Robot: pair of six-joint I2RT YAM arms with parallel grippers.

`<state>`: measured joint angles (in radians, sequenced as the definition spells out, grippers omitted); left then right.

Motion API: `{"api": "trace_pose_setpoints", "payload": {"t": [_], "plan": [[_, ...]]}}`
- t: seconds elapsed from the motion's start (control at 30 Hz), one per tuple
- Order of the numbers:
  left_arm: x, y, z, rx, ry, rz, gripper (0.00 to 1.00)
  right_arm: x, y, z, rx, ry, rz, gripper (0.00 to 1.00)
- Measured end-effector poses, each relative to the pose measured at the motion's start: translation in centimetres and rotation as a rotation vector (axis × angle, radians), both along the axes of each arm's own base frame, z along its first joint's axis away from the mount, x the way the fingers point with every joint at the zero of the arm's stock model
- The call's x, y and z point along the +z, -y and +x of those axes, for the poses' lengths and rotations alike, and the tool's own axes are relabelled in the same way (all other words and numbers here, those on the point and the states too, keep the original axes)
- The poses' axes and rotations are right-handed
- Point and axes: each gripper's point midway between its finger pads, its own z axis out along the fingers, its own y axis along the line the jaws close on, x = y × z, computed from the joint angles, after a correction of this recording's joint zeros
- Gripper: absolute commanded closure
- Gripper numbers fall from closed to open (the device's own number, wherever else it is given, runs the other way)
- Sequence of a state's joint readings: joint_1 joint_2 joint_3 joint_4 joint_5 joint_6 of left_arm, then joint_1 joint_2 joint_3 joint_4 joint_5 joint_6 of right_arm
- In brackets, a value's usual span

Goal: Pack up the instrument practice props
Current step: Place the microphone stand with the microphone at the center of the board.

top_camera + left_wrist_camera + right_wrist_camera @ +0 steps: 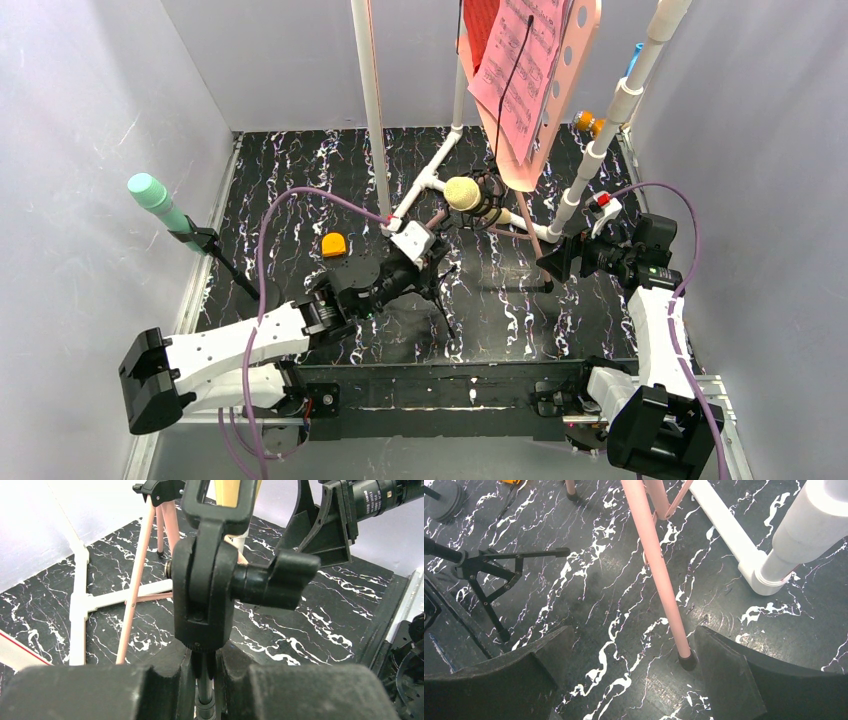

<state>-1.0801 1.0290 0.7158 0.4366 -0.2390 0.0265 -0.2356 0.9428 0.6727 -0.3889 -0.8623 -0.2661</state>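
Observation:
The yellow microphone [464, 193] sits in a black clip [210, 575] on a small black tripod stand [441, 288]. My left gripper [424, 256] is shut on that stand's thin metal pole [214, 687], just under the clip. The pink music stand [560, 90] holds pink sheet music [520, 70], with a red folder [484, 30] behind it. My right gripper [560, 262] is open and empty, above the black foot of the stand's pink front leg [659, 580]. The mint-green microphone [152, 196] stands on its own stand at the far left.
The white pipe frame [378, 110] rises mid-table, with a joint [769, 565] beside the pink leg. An orange piece [334, 244] lies left of my left gripper. The enclosure walls are close on both sides. The mic tripod's legs [489, 577] spread left of my right gripper.

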Motion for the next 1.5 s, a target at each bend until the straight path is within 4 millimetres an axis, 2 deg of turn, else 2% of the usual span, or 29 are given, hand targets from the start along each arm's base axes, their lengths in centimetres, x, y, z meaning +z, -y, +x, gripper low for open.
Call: {"api": "trace_pose_setpoints", "payload": {"t": [0.53,0.73,1.03,1.37,1.5], "plan": [[-1.0,2.2,0.7,0.082,0.088,0.072,1.0,0.0,0.0,0.0,0.0,0.001,0.0,0.0],[-1.6,2.3,1.3,0.128,0.071,0.058,1.0,0.0,0.0,0.0,0.0,0.001,0.0,0.0],[-0.9,2.2,1.8,0.179,0.034,-0.025,1.0,0.0,0.0,0.0,0.0,0.0,0.0,0.0],[-3.3,3.0,2.0,0.185,0.01,0.022,1.0,0.0,0.0,0.0,0.001,0.001,0.0,0.0],[-3.5,3.0,2.0,0.193,0.001,0.008,0.94,0.0,0.0,0.0,0.001,0.001,0.0,0.0]]}}
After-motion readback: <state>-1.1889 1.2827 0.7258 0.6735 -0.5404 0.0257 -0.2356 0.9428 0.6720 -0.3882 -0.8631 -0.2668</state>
